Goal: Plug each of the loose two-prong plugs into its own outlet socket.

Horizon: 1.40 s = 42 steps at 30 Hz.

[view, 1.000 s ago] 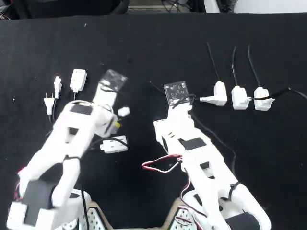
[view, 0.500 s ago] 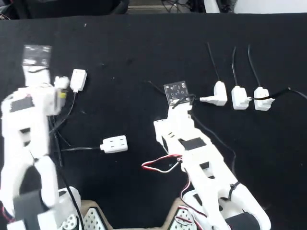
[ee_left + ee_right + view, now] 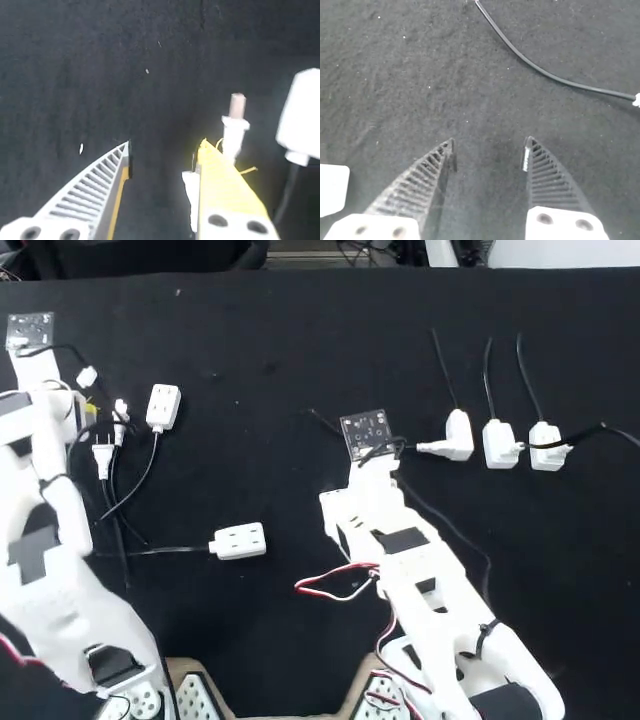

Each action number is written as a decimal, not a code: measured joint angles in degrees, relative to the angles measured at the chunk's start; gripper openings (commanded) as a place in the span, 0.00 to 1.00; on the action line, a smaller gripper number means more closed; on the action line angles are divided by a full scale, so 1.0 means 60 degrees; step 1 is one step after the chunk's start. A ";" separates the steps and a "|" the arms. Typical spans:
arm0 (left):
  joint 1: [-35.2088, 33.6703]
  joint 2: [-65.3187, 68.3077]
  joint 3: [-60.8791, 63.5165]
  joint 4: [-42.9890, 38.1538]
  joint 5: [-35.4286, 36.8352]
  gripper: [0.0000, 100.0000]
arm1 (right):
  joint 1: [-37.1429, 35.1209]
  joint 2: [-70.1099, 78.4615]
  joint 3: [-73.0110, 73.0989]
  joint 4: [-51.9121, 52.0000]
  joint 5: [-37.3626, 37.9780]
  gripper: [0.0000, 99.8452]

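White left gripper (image 3: 164, 146) gapes empty; plug (image 3: 235, 127) nearby.

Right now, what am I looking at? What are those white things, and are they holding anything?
These are two white plastic robot arms, left and right, side by side at a black table. One picture looks down from above; the other two come from cameras on each arm's wrist. Each arm ends in a pincer called a gripper. The left gripper is open and empty; a small white plug lies ahead of it, beside a white socket box. The right gripper is open and empty, above the table near a thin black cable. A white outlet strip lies between the arms.
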 measured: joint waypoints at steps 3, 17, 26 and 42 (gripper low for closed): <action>0.0000 0.0894 -0.0762 0.0000 0.0000 0.22 | 0.0000 0.0000 0.0000 0.0000 0.0000 0.21; 0.0249 0.2081 -0.1407 0.2139 0.1538 0.22 | 0.0000 0.0000 0.0000 0.0000 0.0000 0.21; -0.0484 0.1919 -0.1348 0.2857 0.0777 0.22 | 0.0000 0.0000 0.0000 0.0000 0.0000 0.21; -0.1451 0.0908 -0.1187 0.4293 -0.0410 0.22 | 0.0000 0.0000 0.0000 0.0000 0.0000 0.21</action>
